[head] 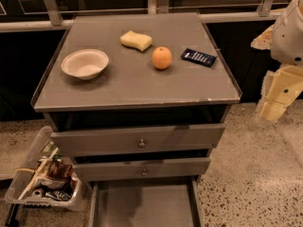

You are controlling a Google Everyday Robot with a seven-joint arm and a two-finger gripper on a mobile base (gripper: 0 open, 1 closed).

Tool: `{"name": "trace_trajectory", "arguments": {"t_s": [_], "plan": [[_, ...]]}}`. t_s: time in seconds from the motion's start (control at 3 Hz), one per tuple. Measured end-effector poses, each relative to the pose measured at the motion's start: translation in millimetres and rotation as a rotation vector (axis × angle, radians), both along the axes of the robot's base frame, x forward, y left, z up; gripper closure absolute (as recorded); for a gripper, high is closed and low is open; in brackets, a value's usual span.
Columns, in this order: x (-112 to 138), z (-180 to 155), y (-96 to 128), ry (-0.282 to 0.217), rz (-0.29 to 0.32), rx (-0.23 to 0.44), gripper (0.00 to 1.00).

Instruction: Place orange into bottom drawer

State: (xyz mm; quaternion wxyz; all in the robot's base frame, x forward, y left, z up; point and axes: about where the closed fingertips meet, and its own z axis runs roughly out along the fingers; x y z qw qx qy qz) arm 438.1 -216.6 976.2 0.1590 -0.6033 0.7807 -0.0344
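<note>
The orange sits on the grey cabinet top, right of centre, between a pale yellow sponge and a dark blue packet. The bottom drawer is pulled out at the foot of the cabinet, and its grey floor shows nothing in it. My gripper hangs off the right side of the cabinet, well above the height of the top. It is well clear of the orange and holds nothing that I can see.
A white bowl stands at the left of the top. The yellow sponge and the blue packet flank the orange. Two upper drawers with small knobs stick out slightly. A clear bin of snack packets sits on the floor at the left.
</note>
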Motion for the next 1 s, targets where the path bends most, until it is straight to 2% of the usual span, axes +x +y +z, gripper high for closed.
{"name": "trace_trajectory", "arguments": {"t_s": [0.33, 0.67, 1.0], "plan": [[0, 0, 0, 0.0, 0.0, 0.0, 0.0], [5, 2, 4, -0.027, 0.007, -0.001, 0.0], [16, 2, 11, -0.066, 0.015, 0.043, 0.0]]}}
